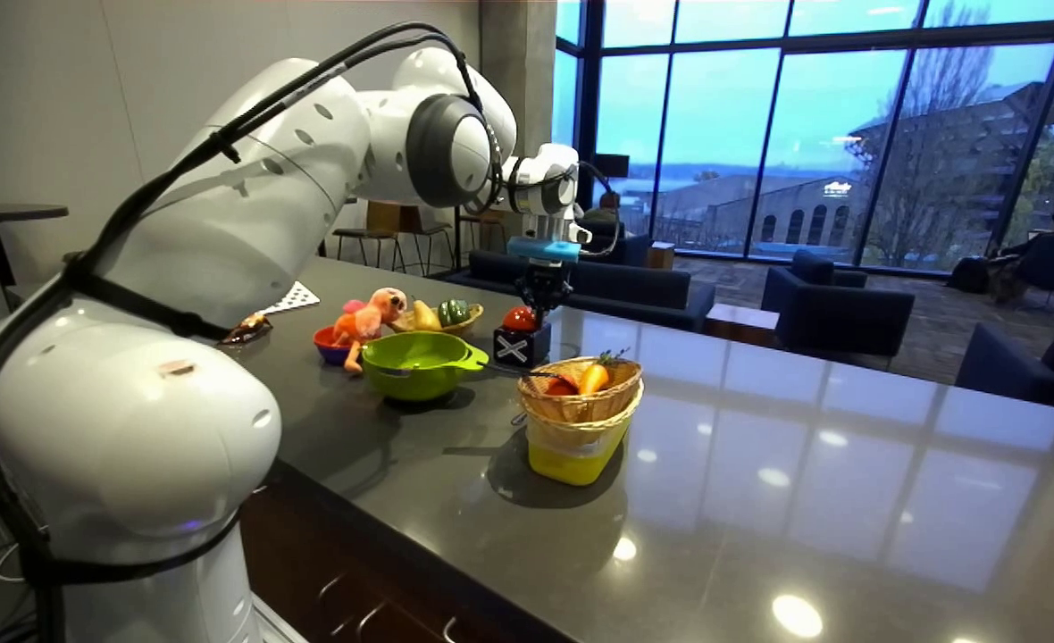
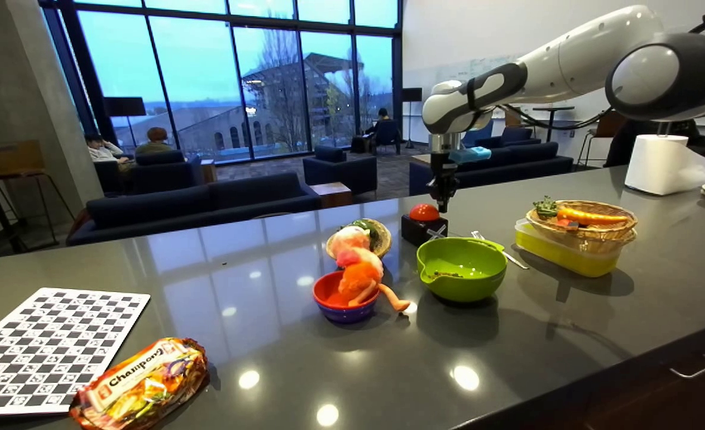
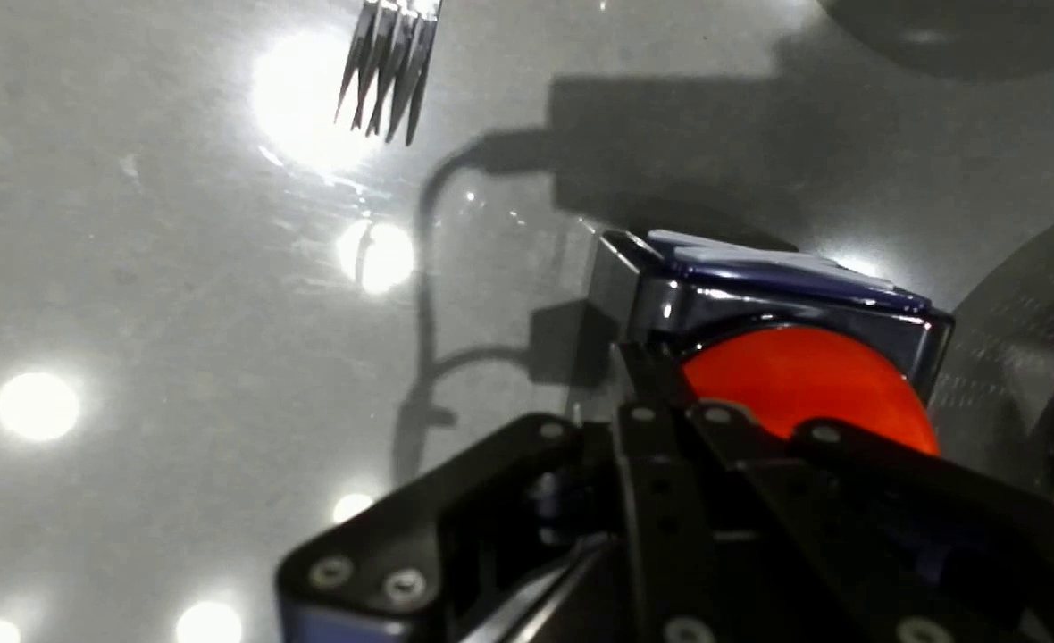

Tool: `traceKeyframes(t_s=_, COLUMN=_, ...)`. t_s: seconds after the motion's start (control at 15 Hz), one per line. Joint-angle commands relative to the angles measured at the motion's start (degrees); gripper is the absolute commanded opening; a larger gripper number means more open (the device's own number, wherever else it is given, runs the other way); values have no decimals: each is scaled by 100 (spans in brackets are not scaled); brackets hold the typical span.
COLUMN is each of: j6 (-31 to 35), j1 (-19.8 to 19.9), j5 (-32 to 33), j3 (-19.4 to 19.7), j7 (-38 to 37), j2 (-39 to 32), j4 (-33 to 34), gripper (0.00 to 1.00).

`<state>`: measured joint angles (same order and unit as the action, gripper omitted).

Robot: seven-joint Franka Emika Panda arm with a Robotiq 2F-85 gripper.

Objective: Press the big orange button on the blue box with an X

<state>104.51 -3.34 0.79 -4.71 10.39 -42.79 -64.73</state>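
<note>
A dark box with a white X on its side stands on the table; it shows in both exterior views (image 1: 514, 348) (image 2: 415, 231) and in the wrist view (image 3: 782, 299). A big orange-red domed button (image 1: 519, 319) sits on its top, also seen in an exterior view (image 2: 424, 211) and the wrist view (image 3: 813, 384). My gripper (image 3: 656, 362) points down with its fingers together and holds nothing. In an exterior view its fingertips (image 2: 443, 205) are at the dome's side, over the box's edge. In the wrist view the fingers cover part of the button. I cannot tell if they touch it.
A green bowl (image 1: 415, 366) stands close to the box. A wicker basket (image 2: 603, 230) with a carrot sits on a yellow container (image 2: 567, 251). A fork (image 3: 390, 67) lies nearby. A pink-orange toy bird (image 2: 361, 272) rests in a small bowl (image 2: 343, 313). Another basket (image 2: 382, 239) stands behind it.
</note>
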Motion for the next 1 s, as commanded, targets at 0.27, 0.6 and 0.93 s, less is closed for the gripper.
traceKeyframes(t_s=0.27, j6=65, j1=-263, j5=57, j3=-75, j7=-1, j2=500, j4=50, gripper=0)
traceKeyframes(t_s=0.6, j6=308, j1=-500, j5=101, j3=-114, j7=26, j2=1015, j4=-159, gripper=0)
traceKeyframes(t_s=0.93, j6=380, j1=-550, j5=67, j3=-86, j7=9, j2=1106, j4=-274, gripper=0)
